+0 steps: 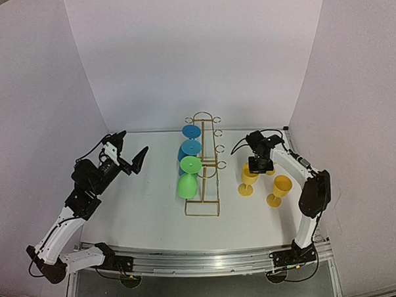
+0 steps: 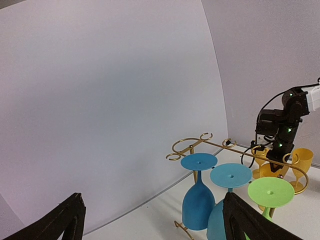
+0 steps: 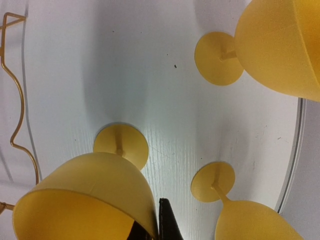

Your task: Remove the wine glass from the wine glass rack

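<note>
While the left gripper hangs released over the left of the surface, the right gripper is clenched on the rim of a yellow wine glass. This glass stands just right of the wine glass rack. A green glass and, farther back, two blue glasses hang on the rack.

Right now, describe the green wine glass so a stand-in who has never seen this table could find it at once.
Start at the gold wine glass rack in the middle of the table. Three glasses hang upside down along its left side; the green wine glass is the one nearest the arm bases. Its two rack neighbours are blue, and the yellow glasses stand upright on the table.
</note>
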Available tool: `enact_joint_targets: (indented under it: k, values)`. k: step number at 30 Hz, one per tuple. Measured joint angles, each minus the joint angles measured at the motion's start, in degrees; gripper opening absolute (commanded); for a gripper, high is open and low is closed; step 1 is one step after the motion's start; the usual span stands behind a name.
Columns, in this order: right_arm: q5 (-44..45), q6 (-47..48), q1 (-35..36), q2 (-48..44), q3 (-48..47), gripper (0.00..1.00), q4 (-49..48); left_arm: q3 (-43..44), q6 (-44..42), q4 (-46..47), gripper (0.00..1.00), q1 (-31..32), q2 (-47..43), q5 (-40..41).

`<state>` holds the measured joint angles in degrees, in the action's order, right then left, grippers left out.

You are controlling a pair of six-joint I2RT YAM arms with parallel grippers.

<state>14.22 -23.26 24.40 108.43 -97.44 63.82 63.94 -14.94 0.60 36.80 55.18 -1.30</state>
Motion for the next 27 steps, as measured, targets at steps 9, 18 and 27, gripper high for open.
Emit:
enact_joint_targets:
  k: [9, 18, 27]
  values:
    - [0.8, -0.2, 0.0, -0.1, 2.0, 0.28, -1.4, 0.0, -0.3, 0.6, 0.93, -0.1, 0.0, -0.6]
    - [0.3, 0.7, 0.0, -2.4, 2.0, 0.54, -1.5, -1.3, -1.3, -2.6, 0.88, -0.1, -0.3, -7.7]
    - [0.1, 1.6, 0.0, -9.3, -0.1, 0.69, -1.1, 2.5, 8.6, -13.9, 0.79, -0.1, 3.4, -15.9]
